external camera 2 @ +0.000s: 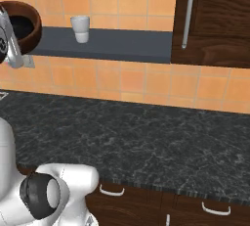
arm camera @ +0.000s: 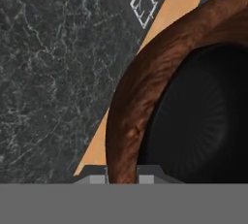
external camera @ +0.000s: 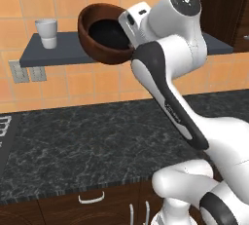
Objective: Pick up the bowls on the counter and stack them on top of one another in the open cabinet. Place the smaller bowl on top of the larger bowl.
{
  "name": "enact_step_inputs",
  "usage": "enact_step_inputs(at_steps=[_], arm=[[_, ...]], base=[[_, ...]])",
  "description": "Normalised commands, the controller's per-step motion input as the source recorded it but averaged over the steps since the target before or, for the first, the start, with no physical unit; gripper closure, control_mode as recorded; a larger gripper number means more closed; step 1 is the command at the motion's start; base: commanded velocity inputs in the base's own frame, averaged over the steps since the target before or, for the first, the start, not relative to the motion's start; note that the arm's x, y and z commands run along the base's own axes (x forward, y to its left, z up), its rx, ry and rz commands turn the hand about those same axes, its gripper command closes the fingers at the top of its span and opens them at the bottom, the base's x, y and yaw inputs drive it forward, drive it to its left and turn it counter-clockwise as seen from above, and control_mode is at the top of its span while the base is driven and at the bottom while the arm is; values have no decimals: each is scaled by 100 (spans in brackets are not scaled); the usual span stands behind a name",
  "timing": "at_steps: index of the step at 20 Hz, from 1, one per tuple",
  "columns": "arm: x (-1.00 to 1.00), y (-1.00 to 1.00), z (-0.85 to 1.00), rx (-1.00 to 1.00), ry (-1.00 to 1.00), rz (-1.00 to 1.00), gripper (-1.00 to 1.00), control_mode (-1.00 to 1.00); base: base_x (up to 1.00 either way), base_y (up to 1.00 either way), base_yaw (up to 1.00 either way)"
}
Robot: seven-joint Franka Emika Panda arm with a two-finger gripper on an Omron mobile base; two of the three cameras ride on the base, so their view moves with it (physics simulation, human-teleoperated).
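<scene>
Hand view shows the gripper (arm camera: 122,174) pinched across the rim of the larger bowl (external camera: 104,34), held tilted at the open cabinet (external camera: 63,53); rigid wood, probably hefty, so this off-centre rim hold may let it swing.

**Hidden and cut off**

The arm's white wrist covers the right rim of the larger bowl (external camera: 99,36) in the left base view, hiding the tool's fingertips there. The right base view's left edge cuts the bowl. In the hand view, the frame's right edge crops it.
</scene>
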Motion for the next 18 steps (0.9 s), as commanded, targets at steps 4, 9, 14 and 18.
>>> enact_step_inputs(at_steps=[4,9,14,18], arm=[[100,-17,0,0,14,-9,100,-100],[100,0,-14,0,6,-11,100,-100],[100,0,-14,0,0,-5,100,-100],[100,4,-16,0,0,0,100,-100]], base=[[0,0,0],[0,0,0],[0,0,0],[0,0,0]])
